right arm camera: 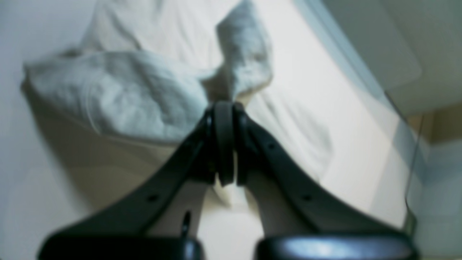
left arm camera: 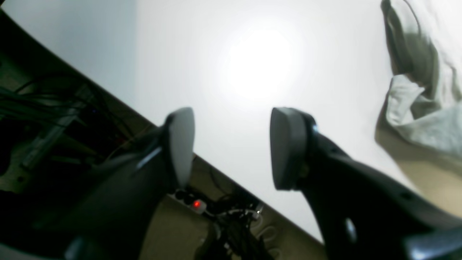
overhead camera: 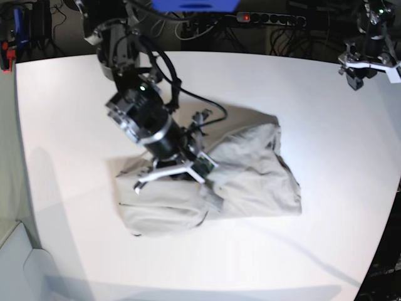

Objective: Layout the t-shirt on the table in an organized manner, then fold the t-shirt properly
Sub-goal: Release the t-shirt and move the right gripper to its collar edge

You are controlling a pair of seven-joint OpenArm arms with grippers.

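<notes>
The light grey-beige t-shirt (overhead camera: 250, 179) lies crumpled in a wrinkly heap at the middle of the white table (overhead camera: 326, 244). My right gripper (overhead camera: 210, 197) is well above the table, over the heap's middle. In the right wrist view this gripper (right arm camera: 224, 104) is shut, and a fold of the t-shirt (right arm camera: 119, 94) bunches up at its tips. My left gripper (overhead camera: 358, 74) hangs over the far right corner, apart from the cloth. Seen from the left wrist, it (left arm camera: 231, 144) stands open with nothing between its pads, over the table (left arm camera: 252, 65), and the t-shirt (left arm camera: 422, 112) shows at the right edge.
A power strip (overhead camera: 269, 19) with a red light and tangled cables lie beyond the table's far edge; the same power strip (left arm camera: 191, 204) shows below the edge in the left wrist view. The right arm's black cable (overhead camera: 188, 94) loops over the table.
</notes>
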